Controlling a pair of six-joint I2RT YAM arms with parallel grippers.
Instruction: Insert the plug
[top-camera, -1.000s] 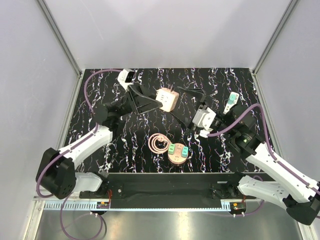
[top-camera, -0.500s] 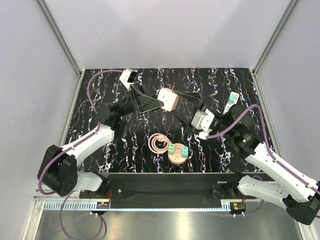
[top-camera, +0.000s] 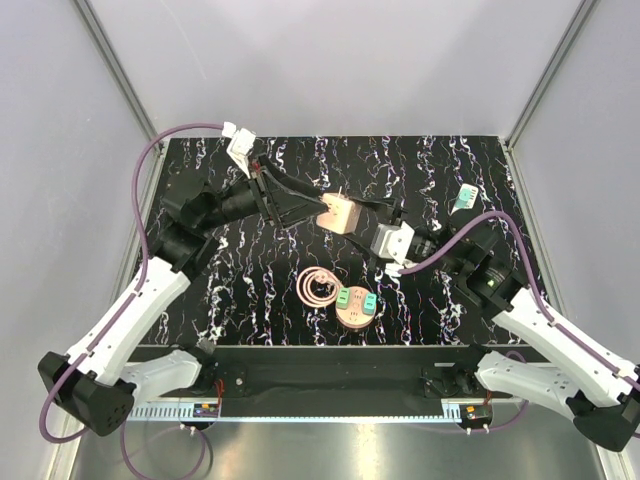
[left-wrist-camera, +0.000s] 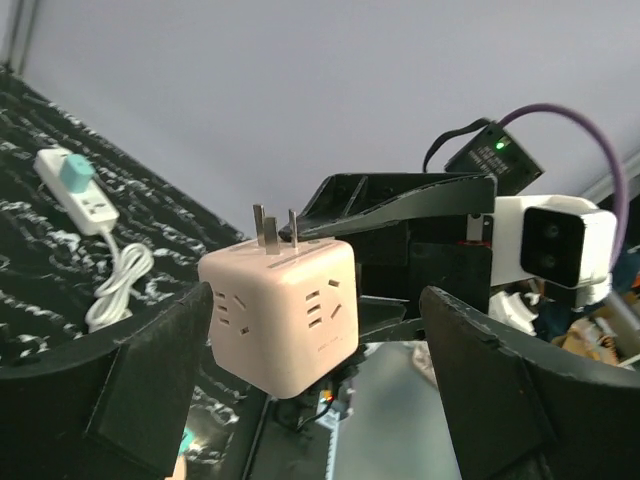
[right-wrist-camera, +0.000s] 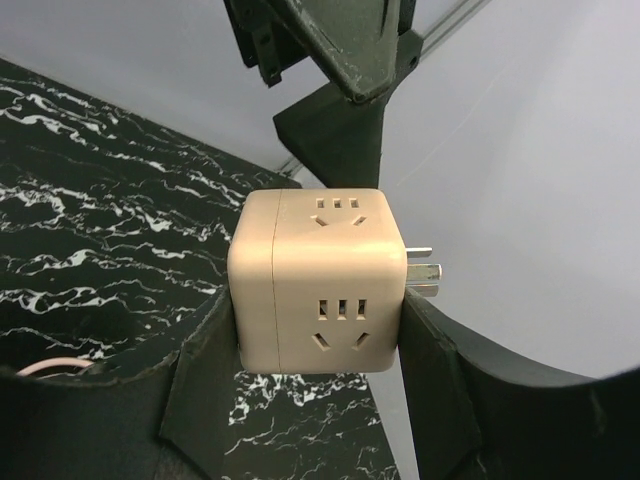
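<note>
The plug is a pale pink cube (top-camera: 340, 214) with socket holes on its faces and metal prongs (left-wrist-camera: 272, 228) on one side. It hangs above the table's middle. My right gripper (top-camera: 352, 222) is shut on it, and in the right wrist view both fingers press opposite faces of the cube (right-wrist-camera: 320, 280), prongs pointing right. My left gripper (top-camera: 322, 209) is open around the same cube (left-wrist-camera: 285, 310); its right finger (left-wrist-camera: 480, 380) stands well clear. A white power strip with a teal end (top-camera: 463, 199) lies at the back right.
A round pink disc with teal pieces (top-camera: 355, 305) and a coiled pink cable (top-camera: 316, 288) lie near the front middle. The power strip's white cord (left-wrist-camera: 115, 290) is bunched beside it. Grey walls enclose the black marbled table (top-camera: 250, 280).
My right gripper closed on the cube and my left gripper then opened, letting go of it. The left gripper has turned and the cube has shifted slightly toward the front.
</note>
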